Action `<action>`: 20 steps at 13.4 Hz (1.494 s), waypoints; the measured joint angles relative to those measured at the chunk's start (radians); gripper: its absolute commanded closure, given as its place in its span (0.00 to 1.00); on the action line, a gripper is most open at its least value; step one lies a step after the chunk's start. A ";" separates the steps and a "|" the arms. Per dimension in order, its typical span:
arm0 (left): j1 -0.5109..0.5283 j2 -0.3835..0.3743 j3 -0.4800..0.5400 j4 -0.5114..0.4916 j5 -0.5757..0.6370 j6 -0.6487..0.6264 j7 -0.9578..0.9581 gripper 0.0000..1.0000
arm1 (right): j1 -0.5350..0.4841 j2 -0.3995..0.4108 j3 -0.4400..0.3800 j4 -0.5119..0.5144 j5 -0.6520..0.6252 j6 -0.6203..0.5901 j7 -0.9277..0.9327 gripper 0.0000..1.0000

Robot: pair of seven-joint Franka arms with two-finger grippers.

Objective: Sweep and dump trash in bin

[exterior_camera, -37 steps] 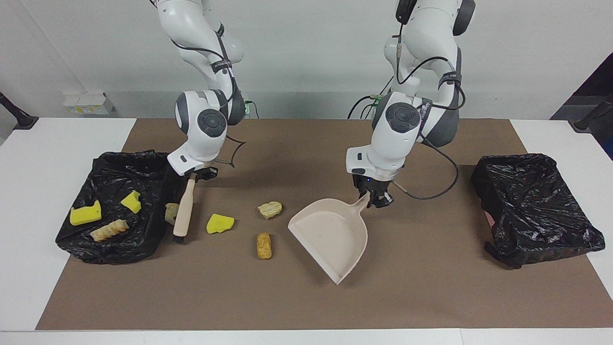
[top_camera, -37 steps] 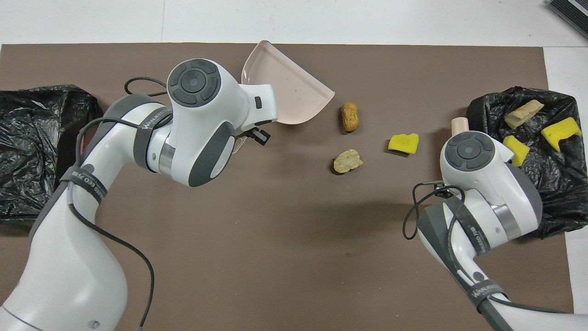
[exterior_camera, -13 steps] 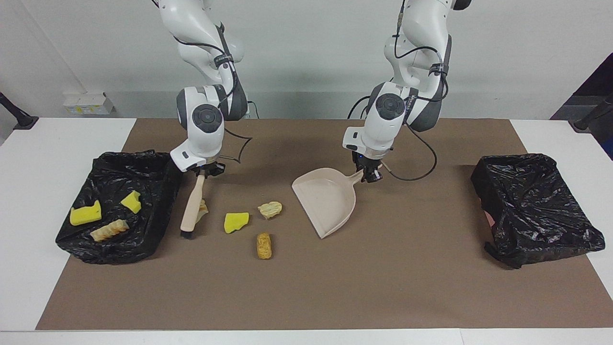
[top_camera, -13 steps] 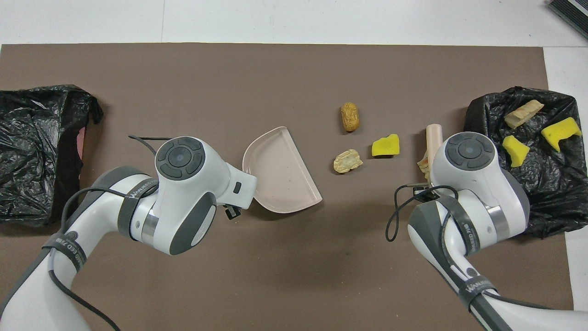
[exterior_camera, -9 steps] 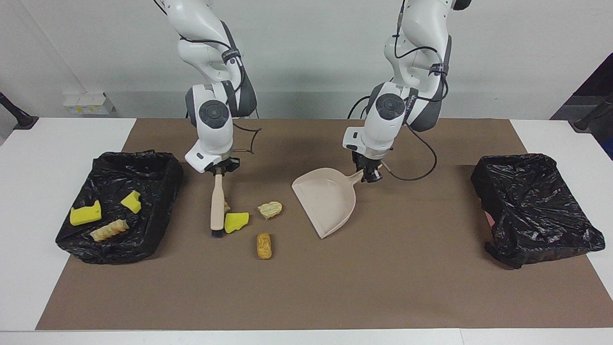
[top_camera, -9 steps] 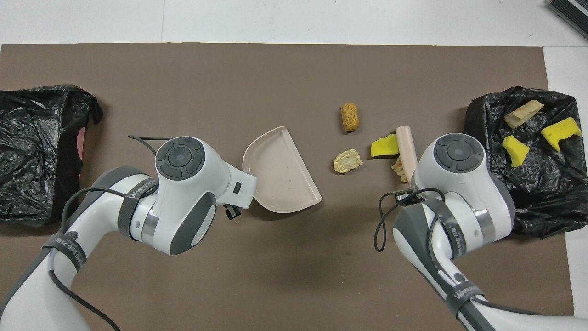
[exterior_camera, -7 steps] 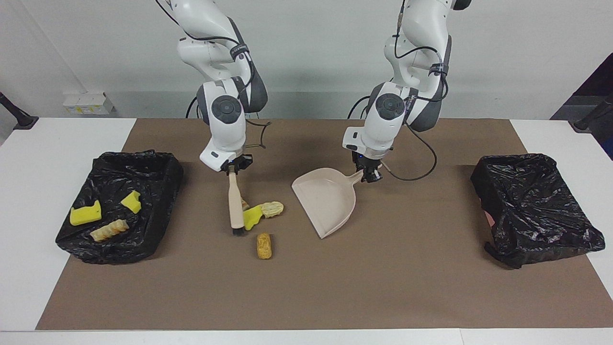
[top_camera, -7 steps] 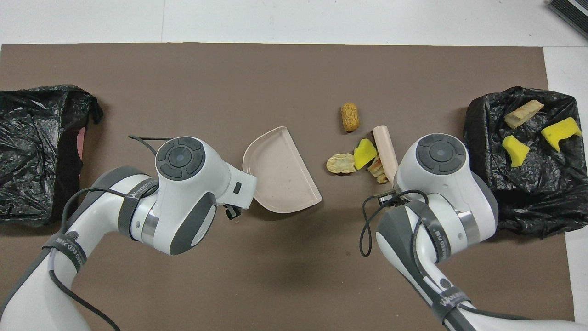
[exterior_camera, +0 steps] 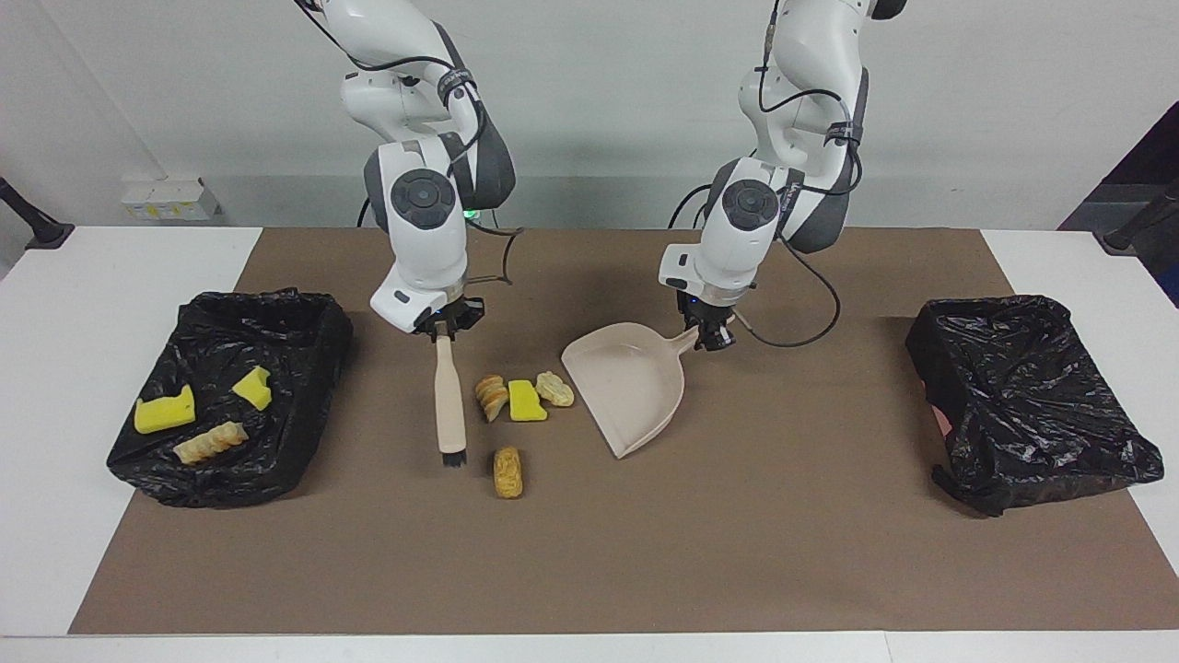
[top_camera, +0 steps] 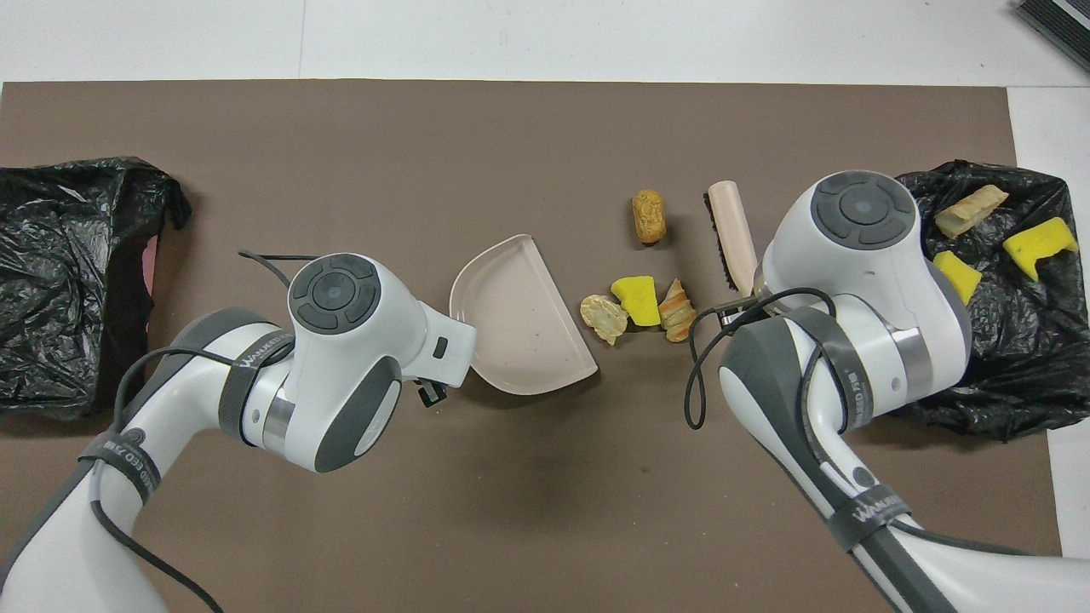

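The right gripper (exterior_camera: 443,329) clamps the brush (exterior_camera: 449,401); the left gripper (exterior_camera: 707,337) clamps the dustpan (exterior_camera: 631,387). Three scraps (exterior_camera: 523,398) sit mid-mat at the pan's lip, a fourth (exterior_camera: 507,472) nearer the mat's front edge (probably outside the sweep line). A push may roll scraps past the lip.

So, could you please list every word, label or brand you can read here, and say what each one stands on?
"WANLEED": on the grey upper strap around the left arm; the letters after it curve out of sight.
"WANLEED": on the grey lower strap around the right arm.
Lower left-arm strap and upper right-arm strap: printed, but too blurred to read.
White box by the wall: any label is too small to read.
Nothing else shows readable lettering.
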 measured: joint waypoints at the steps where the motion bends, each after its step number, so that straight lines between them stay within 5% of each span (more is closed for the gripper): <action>1: 0.000 0.000 0.000 0.000 0.000 0.000 -0.001 1.00 | -0.008 0.013 0.000 0.001 -0.016 0.024 -0.002 1.00; 8: -0.002 0.000 0.000 0.000 0.000 0.000 -0.005 1.00 | 0.044 0.173 0.012 0.076 -0.036 0.087 -0.012 1.00; 20: -0.003 0.000 0.000 -0.001 -0.001 0.000 -0.015 1.00 | 0.096 0.153 0.153 0.081 0.110 0.058 -0.422 1.00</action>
